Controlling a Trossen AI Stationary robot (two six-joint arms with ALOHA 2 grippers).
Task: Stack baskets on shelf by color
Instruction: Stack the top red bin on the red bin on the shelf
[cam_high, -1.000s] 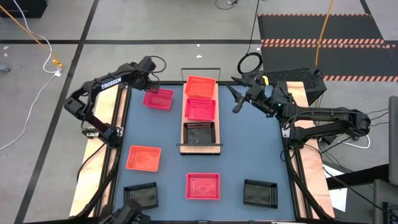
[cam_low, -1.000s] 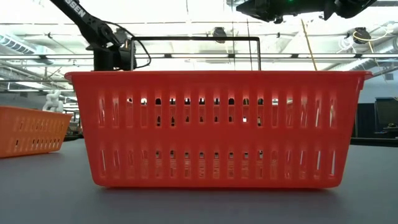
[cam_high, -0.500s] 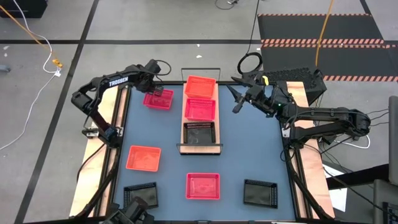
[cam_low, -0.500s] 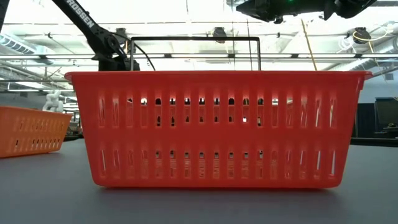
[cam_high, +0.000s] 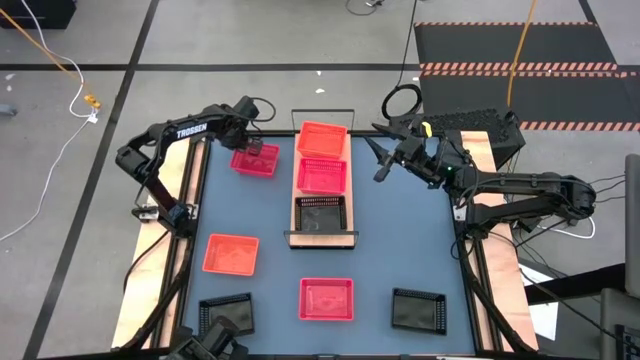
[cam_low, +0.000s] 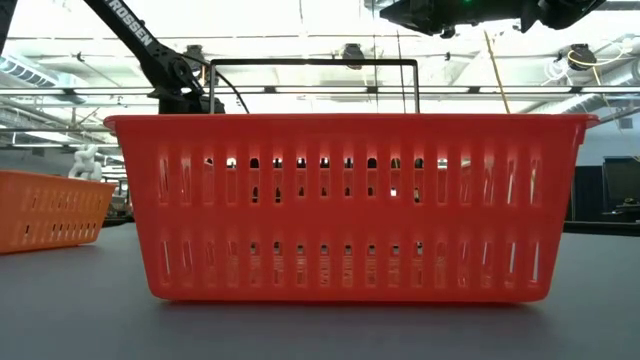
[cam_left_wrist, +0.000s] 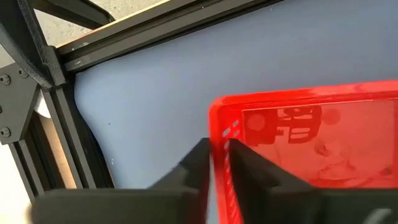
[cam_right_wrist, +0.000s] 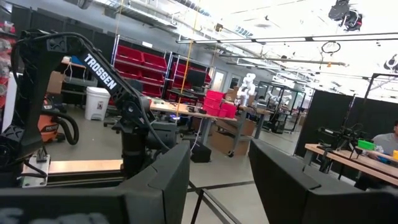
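A pink-red basket (cam_high: 257, 161) rests on the blue table at the far left, and my left gripper (cam_high: 249, 150) is down on its far left part, shut on its wall. The shelf (cam_high: 322, 237) lies mid-table. On it sit an orange-red basket (cam_high: 322, 138), a pink-red basket (cam_high: 322, 176) and a black basket (cam_high: 322, 212) in a row. My right gripper (cam_high: 379, 161) hangs raised and open right of the shelf, touching nothing. My left gripper pinches the pink-red basket's wall (cam_left_wrist: 219, 144) close to a corner (cam_left_wrist: 214, 107), one finger outside (cam_left_wrist: 198, 163) and one inside (cam_left_wrist: 250, 168). The fingers come from above, pointing steeply down. In the high view the basket still lies flat on the table.
Loose on the near half of the table are an orange basket (cam_high: 231, 253), a pink-red basket (cam_high: 327, 298) and two black baskets (cam_high: 226, 313) (cam_high: 418, 310). The near pink-red basket (cam_low: 350, 205) fills the low view. The shelf's black wire frame (cam_high: 322, 112) stands at its far end.
My left gripper has come down onto the far left pink-red basket and then kept still. The basket has not moved.
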